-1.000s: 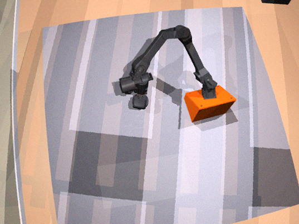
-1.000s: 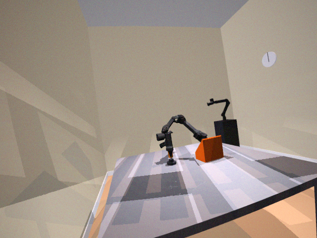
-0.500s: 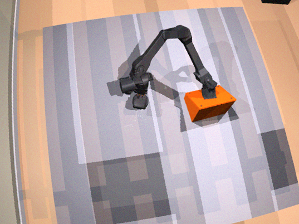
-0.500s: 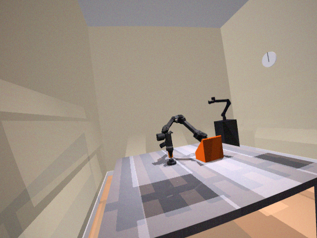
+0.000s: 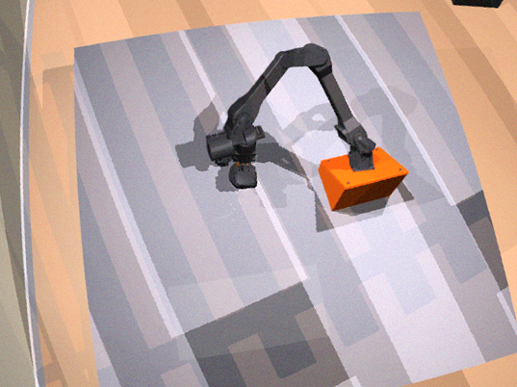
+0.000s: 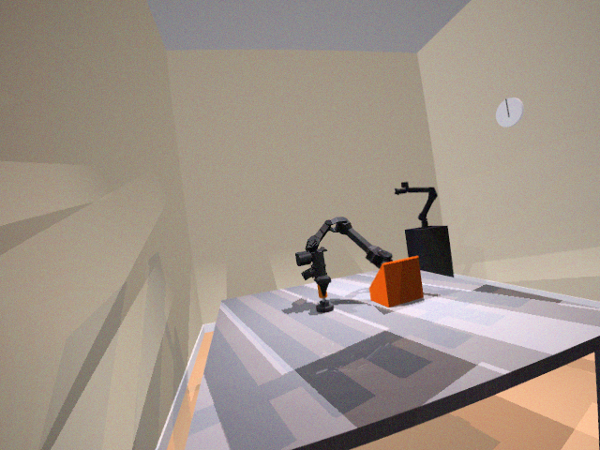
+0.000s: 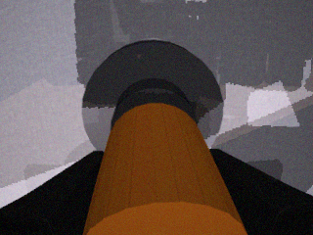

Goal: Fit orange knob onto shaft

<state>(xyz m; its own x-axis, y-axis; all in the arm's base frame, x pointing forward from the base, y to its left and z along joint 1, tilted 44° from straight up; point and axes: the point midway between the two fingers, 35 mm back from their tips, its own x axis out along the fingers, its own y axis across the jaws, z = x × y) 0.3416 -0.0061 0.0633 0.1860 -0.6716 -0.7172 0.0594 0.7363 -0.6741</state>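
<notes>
The orange knob [image 6: 321,292] [image 7: 156,157] is held upright between the fingers of my gripper [image 6: 322,289] [image 7: 156,161], which is shut on it. The round dark pedestal [image 5: 244,180] [image 6: 324,308] [image 7: 152,56] is directly below the knob. In the wrist view the knob's lower end overlaps the raised centre of the pedestal. In the exterior view a short dark part shows between knob and pedestal, so the knob is not down on the pedestal's base. The shaft's flat side and the knob's hole are hidden, so their alignment cannot be seen.
An orange wedge-shaped block [image 5: 369,195] [image 6: 404,283] carries the arm's base, right of the pedestal. The table [image 5: 143,224] [image 6: 251,382] has striped light and shadow on it. Another dark arm [image 6: 428,198] stands on a black stand [image 6: 428,249] behind the table.
</notes>
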